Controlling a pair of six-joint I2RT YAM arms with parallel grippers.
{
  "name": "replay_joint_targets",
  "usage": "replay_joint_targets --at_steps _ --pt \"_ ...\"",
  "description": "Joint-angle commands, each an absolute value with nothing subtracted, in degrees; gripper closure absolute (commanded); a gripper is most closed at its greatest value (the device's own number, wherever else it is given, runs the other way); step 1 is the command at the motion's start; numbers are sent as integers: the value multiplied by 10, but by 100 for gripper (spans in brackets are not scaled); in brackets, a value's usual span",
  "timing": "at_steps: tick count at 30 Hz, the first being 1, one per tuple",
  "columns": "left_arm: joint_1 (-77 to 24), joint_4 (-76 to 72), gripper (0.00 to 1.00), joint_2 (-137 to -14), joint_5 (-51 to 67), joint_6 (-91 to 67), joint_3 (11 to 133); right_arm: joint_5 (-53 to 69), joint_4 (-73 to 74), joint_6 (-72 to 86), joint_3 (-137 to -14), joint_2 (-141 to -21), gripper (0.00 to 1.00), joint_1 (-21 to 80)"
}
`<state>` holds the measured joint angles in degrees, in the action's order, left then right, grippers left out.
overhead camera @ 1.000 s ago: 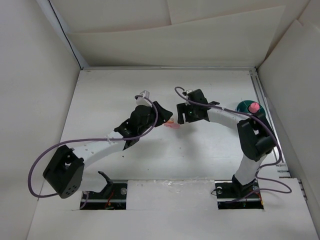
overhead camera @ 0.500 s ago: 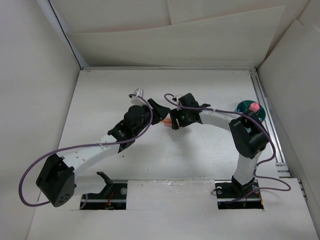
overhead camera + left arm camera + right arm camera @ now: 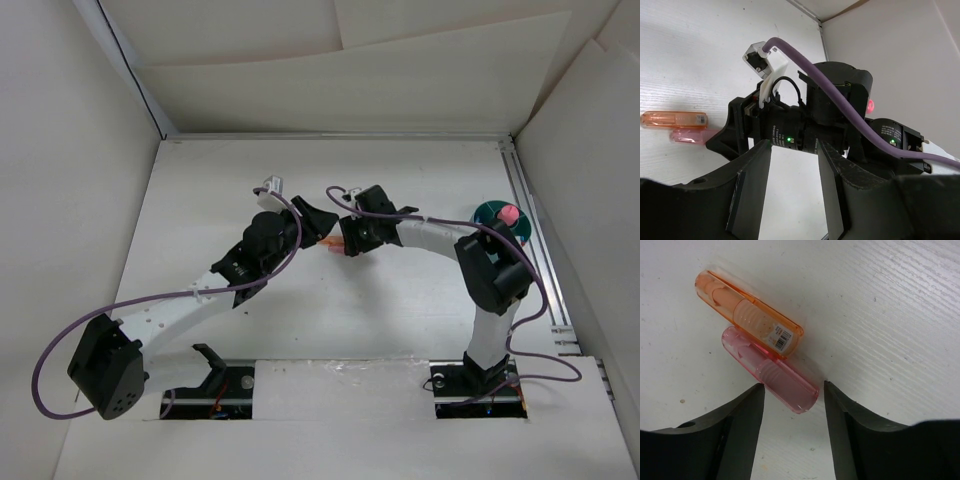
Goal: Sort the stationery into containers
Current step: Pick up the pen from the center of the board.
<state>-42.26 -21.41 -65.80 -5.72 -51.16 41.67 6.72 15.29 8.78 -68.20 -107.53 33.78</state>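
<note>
Right wrist view: the right pincer (image 3: 793, 387) hangs released, its jaws spread either side of the near end of the pink piece (image 3: 771, 371). That piece lies on the table (image 3: 890, 315), touching the orange piece (image 3: 747, 315). The left pincer (image 3: 795, 147) is released and empty. The teal organizer (image 3: 483, 211) stands well apart, by the table's right edge.
</note>
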Motion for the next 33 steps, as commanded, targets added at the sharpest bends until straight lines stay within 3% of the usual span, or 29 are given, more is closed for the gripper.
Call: replay_joint_targets --at_steps 1,3,6,11,28,33 --pt "-421 -231 62 -643 -62 -513 410 79 134 83 -686 -1087 46 343" --pt "-421 -231 62 -643 -62 -513 410 79 129 83 -679 -1082 56 343" --pt "-421 -231 62 -643 -62 -513 410 79 123 88 -665 -1075 56 349" --pt "-421 -231 62 -643 -62 -513 405 69 118 88 -655 -1070 43 354" --pt "-421 -226 62 -637 -68 -513 388 56 112 98 -623 -1053 34 366" --pt "-421 -214 62 -614 -73 -513 367 33 112 104 -623 -1052 49 371"
